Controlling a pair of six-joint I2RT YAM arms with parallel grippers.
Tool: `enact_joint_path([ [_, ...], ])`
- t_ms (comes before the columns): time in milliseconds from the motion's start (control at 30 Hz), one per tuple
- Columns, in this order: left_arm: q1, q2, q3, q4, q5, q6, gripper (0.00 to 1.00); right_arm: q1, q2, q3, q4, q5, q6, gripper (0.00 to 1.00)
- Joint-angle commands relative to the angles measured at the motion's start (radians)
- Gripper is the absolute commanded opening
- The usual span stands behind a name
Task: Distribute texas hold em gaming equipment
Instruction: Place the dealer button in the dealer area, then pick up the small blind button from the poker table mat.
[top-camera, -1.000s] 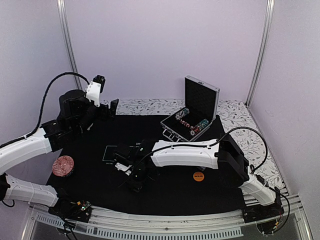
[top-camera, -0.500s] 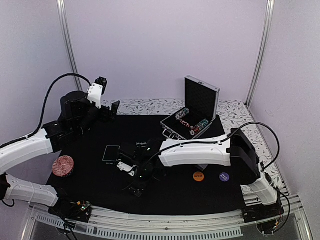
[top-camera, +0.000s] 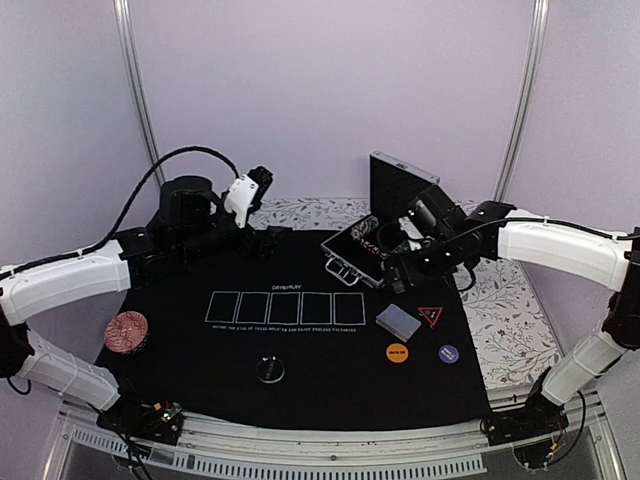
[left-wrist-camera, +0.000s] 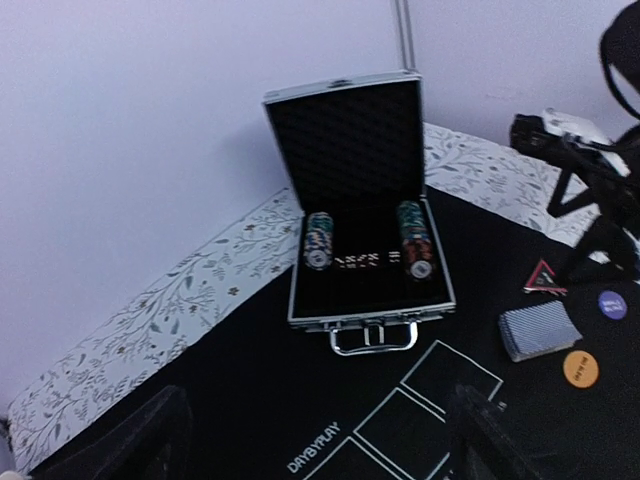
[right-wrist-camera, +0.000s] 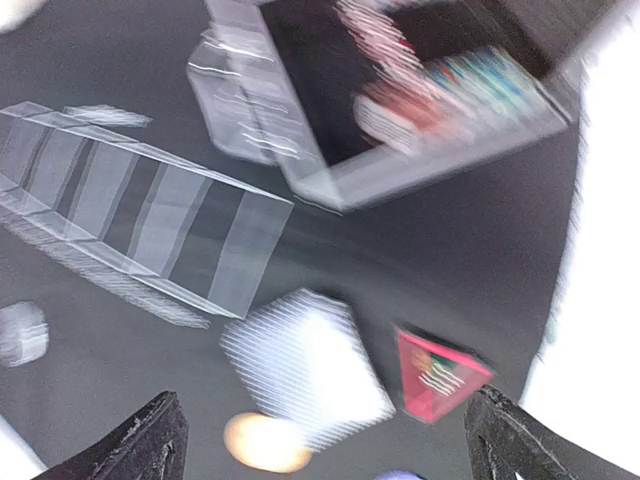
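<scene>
The left gripper (left-wrist-camera: 315, 445) and right gripper (right-wrist-camera: 335, 445) have fingers spread, empty. The card deck (top-camera: 398, 321) at four o'clock looks light, slippery and loose; it is best pinched across its edges.

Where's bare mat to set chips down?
Free: near edge between black-and-white disc and orange disc; left, between printed card boxes and reddish disc. Crowded: right, around card deck, triangle marker, purple disc, case.
</scene>
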Motion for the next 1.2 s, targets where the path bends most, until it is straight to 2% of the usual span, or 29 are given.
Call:
enact_joint_path([
  [0, -0.109, 0.099, 0.128, -0.166, 0.112, 0.028, 0.92, -0.094, -0.116, -0.157, -0.204, 0.147, 0.165, 0.99],
  [100, -0.123, 0.135, 0.156, -0.191, 0.085, 0.032, 0.94, -0.124, -0.184, -0.253, -0.259, 0.093, 0.241, 0.99],
  [233, -0.123, 0.166, 0.161, -0.188, 0.049, 0.020, 0.97, -0.139, -0.207, -0.399, -0.224, -0.055, 0.302, 0.99],
  [333, -0.123, 0.177, 0.161, -0.192, 0.055, 0.015, 0.98, -0.139, -0.179, -0.457, -0.199, -0.104, 0.340, 0.94],
  [600, -0.123, 0.169, 0.139, -0.195, 0.007, 0.031, 0.98, -0.137, -0.048, -0.423, -0.173, -0.107, 0.323, 0.79],
  [1033, -0.123, 0.178, 0.128, -0.194, -0.019, 0.046, 0.98, -0.137, 0.007, -0.433, -0.105, -0.116, 0.275, 0.65],
  [1167, -0.123, 0.175, 0.128, -0.195, -0.027, 0.047, 0.98, -0.138, 0.020, -0.445, -0.099, -0.117, 0.270, 0.64],
])
